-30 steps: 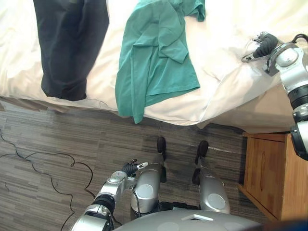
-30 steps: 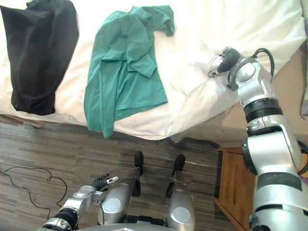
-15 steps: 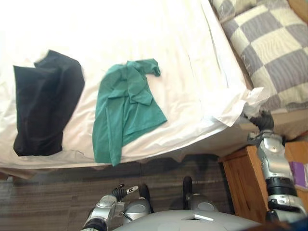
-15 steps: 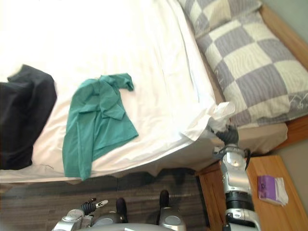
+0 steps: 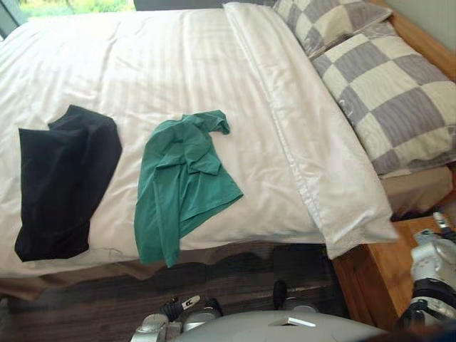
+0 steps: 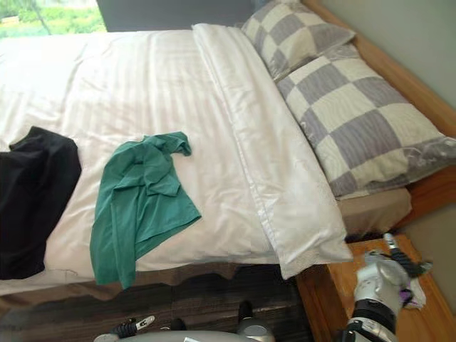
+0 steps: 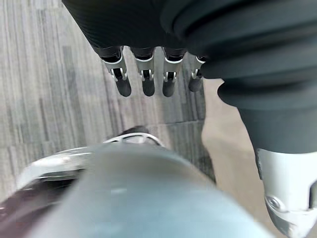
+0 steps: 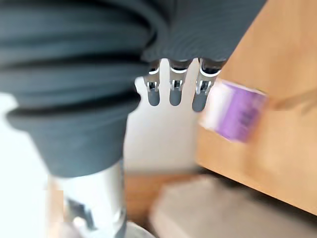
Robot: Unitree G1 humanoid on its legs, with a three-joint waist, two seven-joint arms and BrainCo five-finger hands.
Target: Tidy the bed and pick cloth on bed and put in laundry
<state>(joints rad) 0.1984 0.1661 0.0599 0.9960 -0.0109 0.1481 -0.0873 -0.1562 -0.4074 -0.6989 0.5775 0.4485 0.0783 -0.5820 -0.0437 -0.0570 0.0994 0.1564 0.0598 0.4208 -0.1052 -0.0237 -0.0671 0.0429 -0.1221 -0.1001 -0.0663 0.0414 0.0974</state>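
A green shirt (image 5: 182, 182) lies crumpled on the white duvet (image 5: 214, 85), near the bed's front edge. To its left a black cloth (image 5: 64, 178) lies flat, its lower end reaching the same edge. My right hand (image 6: 396, 261) hovers over the wooden nightstand beside the bed's right corner; its fingers (image 8: 171, 91) are straight and it holds nothing. My left hand (image 5: 177, 308) hangs low over the floor in front of the bed, with its fingers (image 7: 143, 82) straight and empty. Both hands are well away from the two cloths.
Two checked pillows (image 6: 356, 121) lie at the head of the bed on the right, inside a wooden frame (image 6: 399, 71). The nightstand (image 6: 335, 288) carries a purple pack (image 8: 237, 116). Grey plank floor (image 5: 85, 313) runs along the bed's front.
My right hand has opened and let go of the duvet's corner, moving back over the nightstand. The duvet's folded edge now lies flat. The camera has tilted up, showing the whole bed.
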